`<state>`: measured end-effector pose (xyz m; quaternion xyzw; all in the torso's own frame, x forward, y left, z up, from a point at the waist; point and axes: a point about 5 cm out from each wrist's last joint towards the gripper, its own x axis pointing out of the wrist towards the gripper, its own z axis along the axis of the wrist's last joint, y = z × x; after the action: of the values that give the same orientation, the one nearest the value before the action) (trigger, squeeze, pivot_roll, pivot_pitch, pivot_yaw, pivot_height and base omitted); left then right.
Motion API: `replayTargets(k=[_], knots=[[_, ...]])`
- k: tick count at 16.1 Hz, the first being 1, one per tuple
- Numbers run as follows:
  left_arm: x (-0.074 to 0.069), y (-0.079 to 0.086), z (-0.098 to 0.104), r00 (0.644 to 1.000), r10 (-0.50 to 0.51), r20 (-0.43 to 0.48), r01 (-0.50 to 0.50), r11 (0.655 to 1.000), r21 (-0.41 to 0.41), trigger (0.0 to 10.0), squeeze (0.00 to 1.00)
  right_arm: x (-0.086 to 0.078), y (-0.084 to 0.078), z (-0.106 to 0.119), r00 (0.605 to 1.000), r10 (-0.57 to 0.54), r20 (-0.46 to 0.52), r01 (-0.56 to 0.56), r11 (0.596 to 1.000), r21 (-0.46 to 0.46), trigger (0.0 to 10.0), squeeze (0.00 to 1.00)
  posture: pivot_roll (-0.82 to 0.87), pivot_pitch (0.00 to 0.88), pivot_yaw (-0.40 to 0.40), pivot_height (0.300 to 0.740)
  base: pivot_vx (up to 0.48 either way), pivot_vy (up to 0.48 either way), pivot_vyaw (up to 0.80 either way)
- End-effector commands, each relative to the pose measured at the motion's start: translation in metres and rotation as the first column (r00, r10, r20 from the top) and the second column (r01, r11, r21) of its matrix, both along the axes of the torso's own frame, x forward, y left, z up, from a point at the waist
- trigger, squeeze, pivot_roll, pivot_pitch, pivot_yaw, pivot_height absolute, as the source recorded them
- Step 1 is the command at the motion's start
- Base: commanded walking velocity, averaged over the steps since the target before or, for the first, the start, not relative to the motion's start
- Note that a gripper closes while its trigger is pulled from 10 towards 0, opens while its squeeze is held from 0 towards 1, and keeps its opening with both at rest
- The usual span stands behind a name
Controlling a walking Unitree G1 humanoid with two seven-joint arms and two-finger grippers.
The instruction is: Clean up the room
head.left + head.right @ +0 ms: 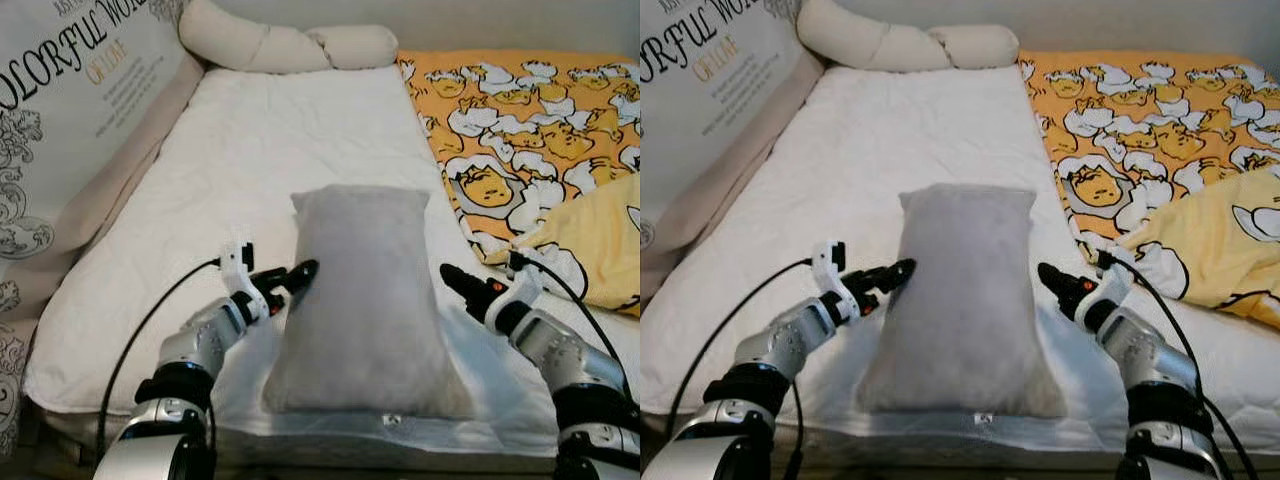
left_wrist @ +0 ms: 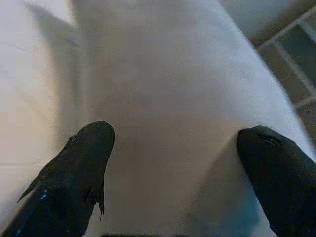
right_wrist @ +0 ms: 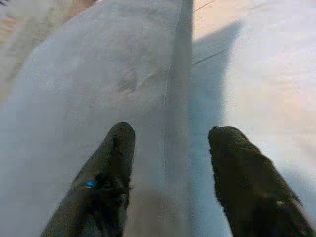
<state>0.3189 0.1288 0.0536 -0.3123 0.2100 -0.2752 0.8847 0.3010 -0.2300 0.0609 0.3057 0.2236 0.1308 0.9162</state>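
Bed (image 1: 250, 150), white cover. Lying on it: grey pillow (image 1: 360, 300) (near front edge), cream bolster (image 1: 285, 45) at far end, yellow patterned blanket (image 1: 530, 130) on right.

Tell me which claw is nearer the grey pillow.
Left. The left claw touches the grey pillow's left edge; the right claw sits just off its right edge.

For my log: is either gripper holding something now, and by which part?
Nothing is held. Left gripper and right gripper are open at the grey pillow's side edges.
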Motion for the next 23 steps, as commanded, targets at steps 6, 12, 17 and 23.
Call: replayTargets(k=[6, 12, 17, 23], knots=[[-0.019, -0.008, -0.025, 0.990, -0.116, -0.081, 0.115, 0.993, -0.027, 10.0, 1.00, -0.014, 0.024, -0.020, 0.974, 0.181, -0.136, -0.167, 0.980, 0.109, 10.0, 1.00, -0.05, 0.000, 0.029, 0.740, 0.000, 0.000, 0.00], [-0.033, -0.028, -0.042, 0.955, -0.277, -0.111, 0.291, 0.944, 0.154, 10.0, 1.00, -0.013, 0.064, -0.034, 0.923, 0.339, -0.181, -0.326, 0.940, 0.097, 5.6, 0.00, -0.05, 0.000, 0.032, 0.740, 0.000, 0.000, 0.00], [-0.033, -0.025, -0.042, 0.955, -0.278, -0.106, 0.292, 0.942, 0.165, 10.0, 0.15, -0.014, 0.076, -0.041, 0.903, 0.369, -0.221, -0.361, 0.929, 0.077, 0.0, 0.00, -0.04, 0.000, 0.026, 0.740, 0.000, 0.000, 0.00], [-0.029, -0.015, -0.044, 0.970, -0.212, -0.120, 0.233, 0.949, 0.213, 0.0, 0.00, -0.012, 0.084, -0.040, 0.896, 0.406, -0.181, -0.403, 0.914, 0.053, 0.0, 0.00, -0.03, 0.000, 0.021, 0.740, 0.000, 0.000, 0.00]])
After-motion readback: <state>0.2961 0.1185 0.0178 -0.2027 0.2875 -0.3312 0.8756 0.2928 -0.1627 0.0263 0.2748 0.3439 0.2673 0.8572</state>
